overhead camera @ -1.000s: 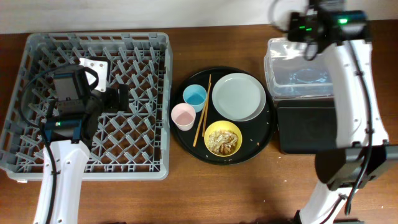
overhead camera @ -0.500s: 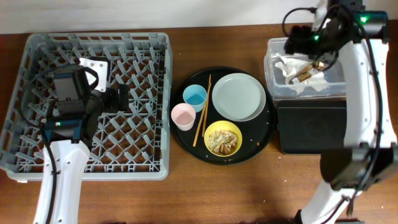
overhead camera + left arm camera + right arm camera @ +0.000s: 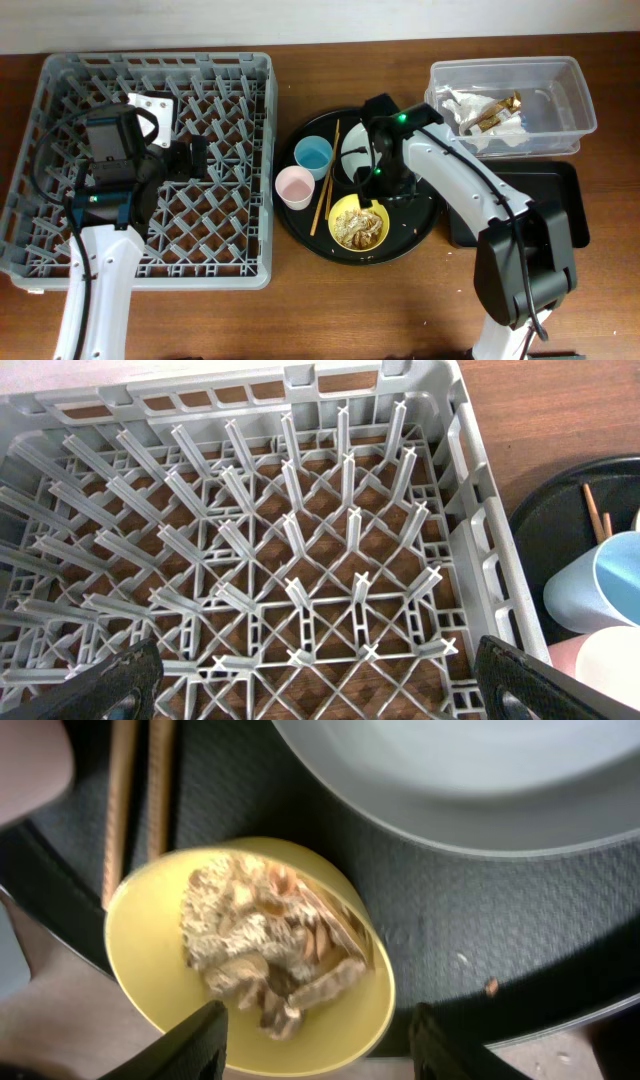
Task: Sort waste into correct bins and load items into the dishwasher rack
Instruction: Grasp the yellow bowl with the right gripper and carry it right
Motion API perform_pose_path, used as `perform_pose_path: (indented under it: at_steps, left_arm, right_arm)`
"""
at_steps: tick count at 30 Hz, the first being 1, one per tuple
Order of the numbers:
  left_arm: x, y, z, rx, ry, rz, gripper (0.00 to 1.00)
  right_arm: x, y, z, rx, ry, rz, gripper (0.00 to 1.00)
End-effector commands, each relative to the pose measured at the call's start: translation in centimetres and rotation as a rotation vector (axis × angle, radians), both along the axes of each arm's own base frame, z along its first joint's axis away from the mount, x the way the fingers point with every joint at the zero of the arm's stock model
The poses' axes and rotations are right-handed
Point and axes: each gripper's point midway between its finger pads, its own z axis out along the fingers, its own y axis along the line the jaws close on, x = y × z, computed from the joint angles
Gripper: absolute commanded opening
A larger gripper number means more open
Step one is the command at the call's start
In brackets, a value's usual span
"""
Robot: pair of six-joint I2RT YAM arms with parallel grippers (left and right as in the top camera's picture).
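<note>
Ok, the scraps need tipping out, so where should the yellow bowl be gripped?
The rim of the bowl, from straight above on the side away from the chopsticks, one jaw inside, one outside: it sits upright and open, with scraps heaped mid-bowl.

Yellow bowl (image 3: 345, 1020) — upright, holding rice scraps (image 3: 255, 935) — sits beside chopsticks (image 3: 328, 180), plate (image 3: 450, 760), blue cup (image 3: 313, 154), pink cup (image 3: 294, 186).

dishwasher rack (image 3: 230, 200): grey, criss-cross peg grid | cup (image 3: 313, 154): light blue | second cup (image 3: 294, 186): pale pink | bowl (image 3: 358, 222): yellow | food scraps (image 3: 260, 940): white and brownish | plate (image 3: 450, 760): pale grey-white | chopsticks (image 3: 328, 175): tan | round tray (image 3: 420, 225): black | tub (image 3: 570, 95): clear | napkins (image 3: 470, 135): white | wrapper (image 3: 490, 112): brown-gold | rectangular tray (image 3: 545, 200): black | surface (image 3: 300, 310): brown woodgrain
</note>
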Motion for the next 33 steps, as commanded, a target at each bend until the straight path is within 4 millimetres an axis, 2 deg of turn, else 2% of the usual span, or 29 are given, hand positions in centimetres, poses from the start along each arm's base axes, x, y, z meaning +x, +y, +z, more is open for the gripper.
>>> perform_pose_path:
  at_steps: [1,2,3,6,8,10,11,15,16,18,19,20,21,23,25,26,28,30,33]
  left_arm:
    - [0.3,-0.2,0.6,0.003,-0.013,-0.018,0.99]
    - [0.3,-0.2,0.6,0.003,-0.013,-0.018,0.99]
    - [0.3,-0.2,0.6,0.003,-0.013,-0.018,0.99]
    - [0.3,-0.2,0.6,0.003,-0.013,-0.018,0.99]
    - [0.3,-0.2,0.6,0.003,-0.013,-0.018,0.99]
    - [0.3,-0.2,0.6,0.003,-0.013,-0.018,0.99]
    - [0.3,-0.2,0.6,0.003,-0.013,-0.018,0.99]
    - [0.3,-0.2,0.6,0.003,-0.013,-0.018,0.99]
    - [0.3,-0.2,0.6,0.003,-0.013,-0.018,0.99]
    - [0.3,-0.2,0.6,0.003,-0.013,-0.018,0.99]
    - [0.3,-0.2,0.6,0.003,-0.013,-0.018,0.99]
    - [0.3,-0.2,0.6,0.003,-0.013,-0.018,0.99]
    - [0.3,-0.2,0.6,0.003,-0.013,-0.018,0.99]
    - [0.3,-0.2,0.6,0.003,-0.013,-0.018,0.99]
    - [0.3,-0.2,0.6,0.003,-0.013,-0.018,0.99]
    - [0.3,-0.2,0.6,0.003,-0.013,-0.018,0.99]
    - [0.3,-0.2,0.6,0.003,-0.012,-0.018,0.99]
    - [0.3,-0.2,0.6,0.003,-0.012,-0.018,0.99]
    - [0.3,-0.2,0.6,0.003,-0.012,-0.018,0.99]
  right_arm:
    - [-0.1,2.9,0.4,0.029,-0.04,-0.028,0.58]
    - [-0.4,4.3,0.5,0.04,-0.055,-0.005,0.58]
    - [-0.7,6.6,0.5,0.055,-0.092,0.027,0.58]
    - [-1.6,8.6,0.0,-0.021,-0.155,0.061,0.51]
    - [-2.1,9.6,-1.3,-0.04,-0.15,0.093,0.48]
    - [-2.5,9.4,-2.8,-0.069,-0.115,0.093,0.44]
    - [-2.4,9.3,-2.9,-0.077,-0.119,0.089,0.41]
    - [-2.6,8.8,-4.8,-0.116,-0.076,0.084,0.4]
    - [-2.4,8.5,-4.8,-0.118,-0.075,0.077,0.33]
    - [-2.4,8.4,-4.9,-0.127,-0.077,0.077,0.26]
    - [-2.3,8.2,-4.9,-0.134,-0.078,0.077,0.12]
    - [-2.4,8.2,-4.9,-0.135,-0.078,0.077,0.07]
    - [-2.3,8.3,-4.8,-0.129,-0.077,0.077,0.04]
    - [-2.2,8.4,-4.3,-0.13,-0.077,0.077,0.04]
    - [-1.9,8.3,-3.1,-0.145,-0.085,0.082,0.04]
    - [-1.1,7.4,-1.5,-0.18,-0.114,0.093,0.04]
    - [0.5,5.2,2.5,-0.186,-0.154,0.05,0.04]
    - [1.6,3.2,5.4,-0.168,-0.183,-0.008,0.04]
    - [2.3,-1.6,10.6,-0.13,-0.256,-0.092,0.04]
